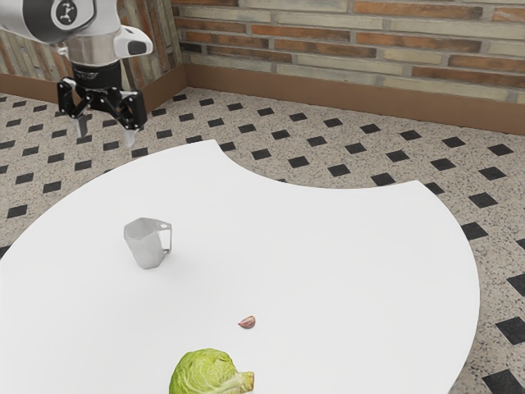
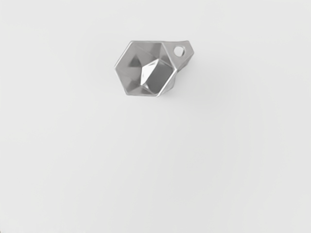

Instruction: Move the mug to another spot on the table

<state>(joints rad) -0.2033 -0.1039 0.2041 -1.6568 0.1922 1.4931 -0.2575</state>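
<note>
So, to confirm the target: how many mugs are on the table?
1. The faceted silver metal mug stands upright on the white table, up-left of the green cabbage in the exterior view. None seems hidden.

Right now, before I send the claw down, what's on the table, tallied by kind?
mug: 1
green cabbage: 1
small pinkish clove-like piece: 1
Total: 3
</note>
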